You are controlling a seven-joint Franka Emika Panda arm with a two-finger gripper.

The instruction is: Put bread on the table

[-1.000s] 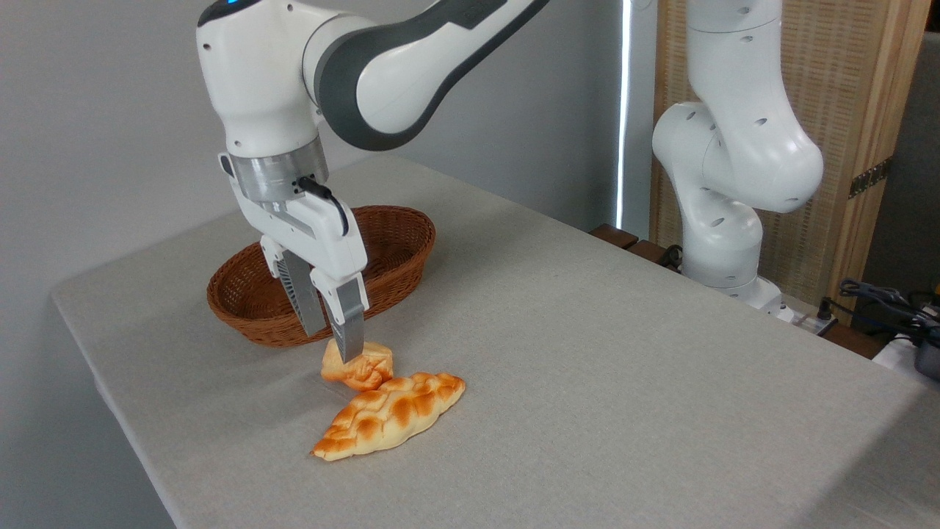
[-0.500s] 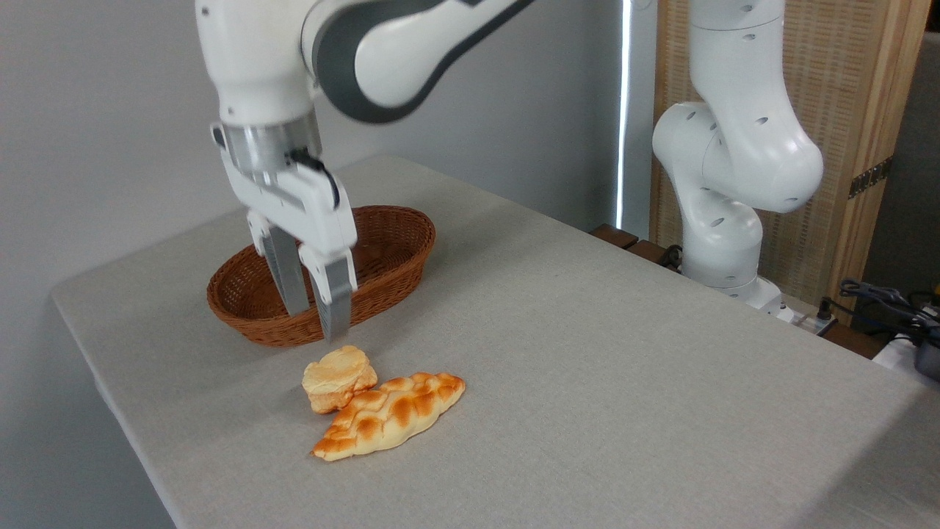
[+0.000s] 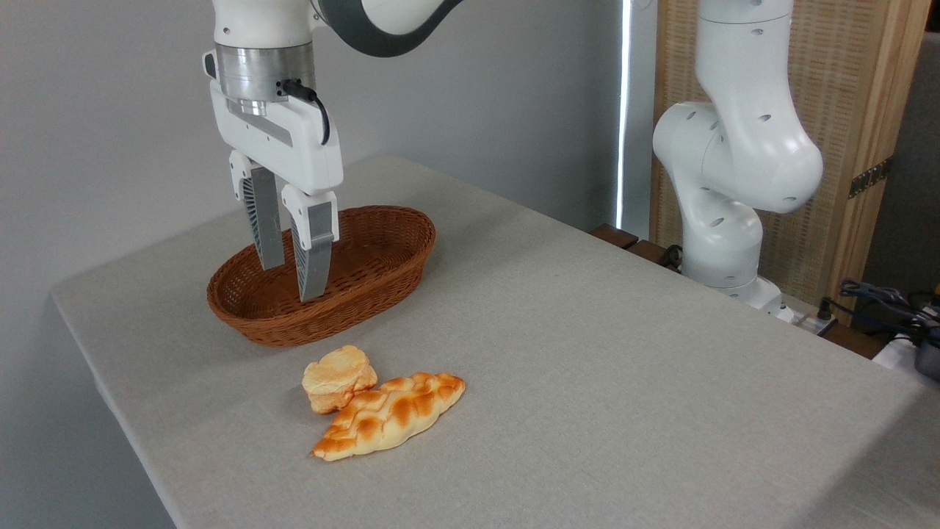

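Bread is the matter of this task, and judging by how things lie now the work seems done: going from the biggest thing down, the desk [image 3: 587, 353] with its grey-beige woven cover carries everything; above its far left part hangs the white arm, whose gripper [image 3: 291, 281] shows its jaws released, with a clear gap between the two fingers and nothing held in it; below and behind the fingers stands the brown wicker basket [image 3: 382, 290], which looks empty as far as its inside can be seen; in front of the basket lies the long braided loaf [image 3: 393, 415], pointed at both ends, flat on the cloth; and the smallest thing, the bread [image 3: 336, 377], a chunky roundish piece with a pale top, rests on the desk just at the upper left end of the braided loaf, touching it or nearly so, well outside the basket. What is left, in my judgement, is only that the arm goes away to a rest pose. Compared with half a second ago, the bread and the loaf have not shifted at all, while the gripper has risen from close above the bread and now hangs higher, in front of the basket, and its jaws are more open than they were then
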